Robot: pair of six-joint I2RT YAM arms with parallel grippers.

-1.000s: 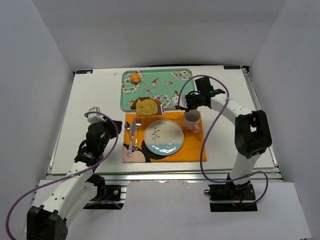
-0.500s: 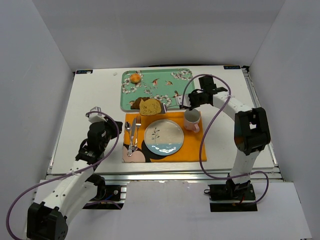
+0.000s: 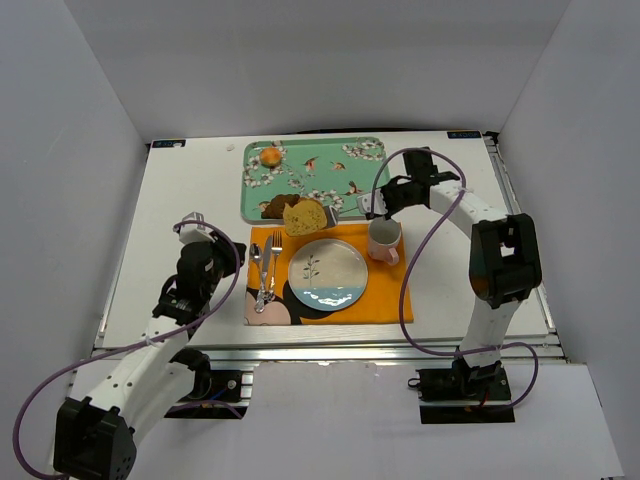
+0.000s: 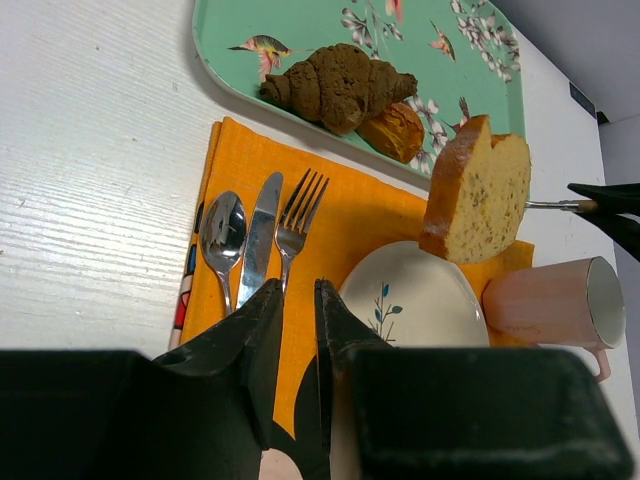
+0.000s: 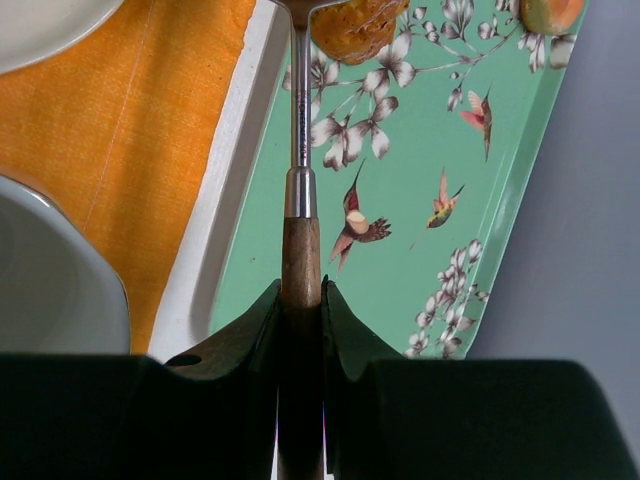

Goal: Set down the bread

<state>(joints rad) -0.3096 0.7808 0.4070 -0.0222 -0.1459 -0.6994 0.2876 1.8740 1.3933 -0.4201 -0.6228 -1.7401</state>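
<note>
The left pincer (image 4: 298,290) is hovering over the white table, just left of the orange mat (image 3: 385,290), its fingers almost together and gripping nothing. Just ahead of it the spoon (image 4: 222,225), knife (image 4: 260,235) and fork (image 4: 295,220) are lying side by side on the mat.

The bread (image 3: 303,215) is riding on the metal end of a wooden-handled server (image 5: 300,255). It is lying flat and looks lifted over the near rim of the green tray (image 3: 310,170), just short of the plate (image 3: 340,262). Whether it is speared or only resting there is not showing.

The pink mug (image 3: 384,240) is standing just right of the plate. Beyond it, the right pincer (image 5: 300,290) is clamping the server's handle, so the bread is sitting a full tool-length away to its left.

To place the slice well, the right arm is probably needing to:
- carry the slice toward the plate's middle;
- hold the server level so the slice is not tipping off;
- lower gently, with the handle passing clear of the mug.
</note>
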